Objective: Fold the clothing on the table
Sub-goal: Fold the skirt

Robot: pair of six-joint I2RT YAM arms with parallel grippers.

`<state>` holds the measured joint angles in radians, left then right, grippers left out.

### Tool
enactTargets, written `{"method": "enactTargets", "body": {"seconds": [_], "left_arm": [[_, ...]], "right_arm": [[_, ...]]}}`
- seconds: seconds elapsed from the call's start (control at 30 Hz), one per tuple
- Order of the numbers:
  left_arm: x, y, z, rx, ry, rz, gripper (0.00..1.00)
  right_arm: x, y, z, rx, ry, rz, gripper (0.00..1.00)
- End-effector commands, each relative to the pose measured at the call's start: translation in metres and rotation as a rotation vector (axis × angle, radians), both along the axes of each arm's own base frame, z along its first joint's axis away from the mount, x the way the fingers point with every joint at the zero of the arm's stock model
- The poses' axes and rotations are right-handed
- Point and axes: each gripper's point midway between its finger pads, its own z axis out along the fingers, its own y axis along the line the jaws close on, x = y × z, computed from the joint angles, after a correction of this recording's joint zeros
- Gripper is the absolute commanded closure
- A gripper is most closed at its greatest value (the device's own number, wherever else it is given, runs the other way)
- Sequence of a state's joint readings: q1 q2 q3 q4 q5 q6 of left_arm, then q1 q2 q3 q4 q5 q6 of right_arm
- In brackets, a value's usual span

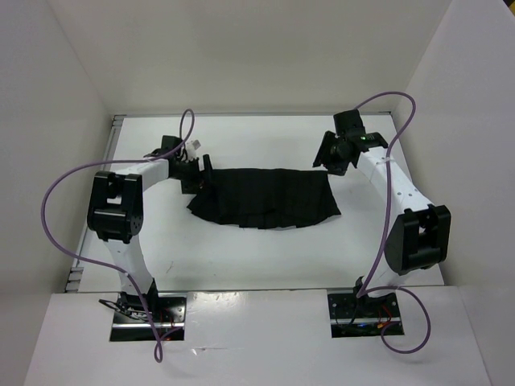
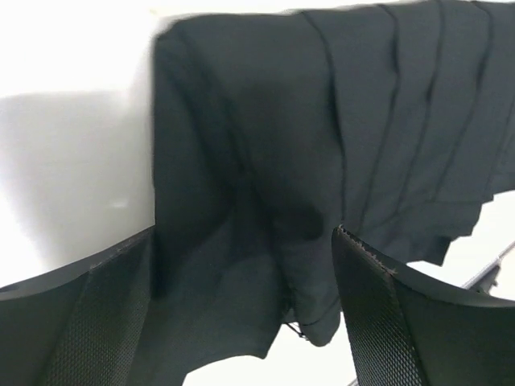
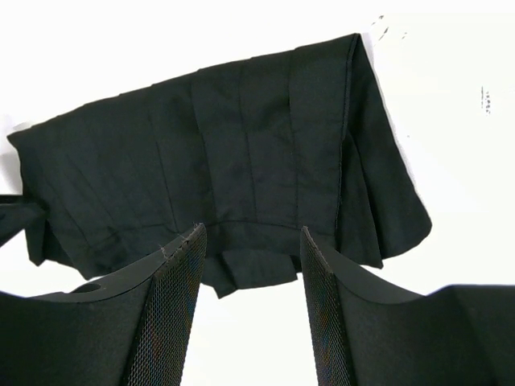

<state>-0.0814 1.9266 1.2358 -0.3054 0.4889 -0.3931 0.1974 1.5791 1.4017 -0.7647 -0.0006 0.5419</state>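
Looking down on the clothing [image 1: 265,197], lying flat across the middle of the table [image 1: 241,257] as a wide black band running left to right. Showing a fairly straight far edge and an uneven near edge, with pleats fanning toward the near side. Sitting well apart from every edge of the table.

Reaching in from the left with the left gripper [image 1: 199,175], hanging right at the left end of the clothing. Standing wide open there: in the left wrist view, the left gripper [image 2: 244,235] spreading its two fingers [image 2: 96,322] far apart, with the clothing [image 2: 265,121] filling the gap between them and bare table [image 2: 72,121] glowing white on the left. Pinching nothing that can be made out. Cannot tell whether the pads are touching the fabric.

Hovering with the right gripper [image 1: 331,161] near the far right corner of the clothing, just beyond the cloth and angling down toward it. Keeping the jaws parted here too, gripping nothing. In the right wrist view, framing part of the clothing [image 3: 225,153] in the gap of the right gripper [image 3: 253,232], between its fingers [image 3: 173,305]. Seeing the pleats there as straight lines running away from the camera, with a second layer of cloth sticking out along the right side and under the edge closest to the fingers. Showing white table [image 3: 451,121] all around the dark fabric.
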Motion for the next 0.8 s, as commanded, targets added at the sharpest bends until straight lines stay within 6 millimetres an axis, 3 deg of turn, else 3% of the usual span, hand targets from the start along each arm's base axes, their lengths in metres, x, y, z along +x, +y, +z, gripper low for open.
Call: {"method": "enactTargets", "body": {"seconds": [0.0,0.17,0.2,0.3,0.4,0.43,0.47,0.5,0.63,0.77], "left_arm": [[-0.026,-0.009,-0.025,-0.036,0.094,-0.049,0.09],[-0.045,-0.023,-0.043,-0.036,0.180,-0.089,0.32],[-0.045,-0.023,-0.043,-0.036,0.180,-0.089,0.39],[-0.045,-0.028,-0.045,-0.075,0.189,-0.082,0.49],[-0.044,-0.035,-0.046,-0.118,0.199,-0.081,0.77],[-0.047,-0.038,-0.050,-0.120,0.219,-0.080,0.93],[-0.047,-0.038,-0.050,-0.120,0.219,-0.080,1.00],[-0.049,-0.036,-0.052,-0.108,0.230,-0.074,1.00],[-0.025,-0.022,-0.026,-0.002,0.155,-0.033,1.00],[-0.004,-0.008,0.007,0.036,0.094,0.004,1.00]], "right_arm": [[-0.003,-0.004,0.015,-0.002,-0.032,0.002,0.44],[-0.009,-0.015,0.000,-0.059,0.013,-0.020,0.41],[-0.011,-0.019,-0.005,-0.062,0.027,-0.031,0.41],[-0.021,-0.029,-0.023,-0.063,0.079,-0.049,0.41],[-0.032,-0.035,-0.042,-0.054,0.131,-0.061,0.41],[-0.034,-0.036,-0.045,-0.056,0.140,-0.061,0.41],[-0.034,-0.037,-0.045,-0.045,0.142,-0.066,0.41],[-0.036,-0.043,-0.049,-0.045,0.154,-0.081,0.41],[-0.040,-0.039,-0.058,-0.012,0.183,-0.048,0.43],[-0.035,-0.011,-0.055,0.119,0.168,0.062,0.53]]}}
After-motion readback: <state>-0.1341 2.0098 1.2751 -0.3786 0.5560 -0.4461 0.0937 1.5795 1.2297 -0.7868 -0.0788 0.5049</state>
